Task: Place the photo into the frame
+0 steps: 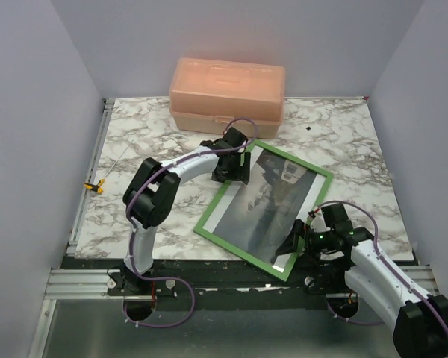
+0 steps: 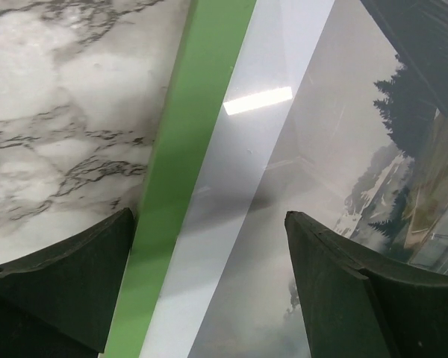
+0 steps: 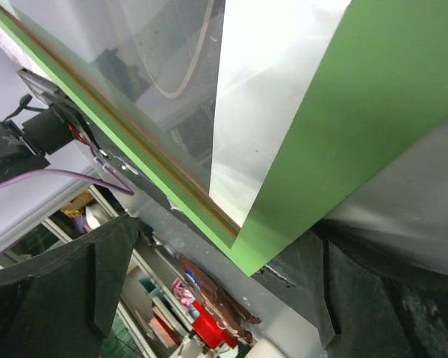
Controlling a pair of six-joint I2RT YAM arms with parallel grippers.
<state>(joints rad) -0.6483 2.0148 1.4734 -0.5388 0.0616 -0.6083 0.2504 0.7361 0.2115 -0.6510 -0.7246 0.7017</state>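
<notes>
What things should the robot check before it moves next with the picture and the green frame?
1. The photo lies inside the frame, with green border showing around it: ok.
2. The photo is pressed flat and fixed in place: cannot tell.
3. The left gripper is open, straddling the frame's left edge: ok.
4. The right gripper is open, with the frame's near corner between its fingers: ok.
5. The whole frame rests on the table: not ok, the near corner sticks out past the edge.
6. The peach box stands apart from the frame: ok.
</notes>
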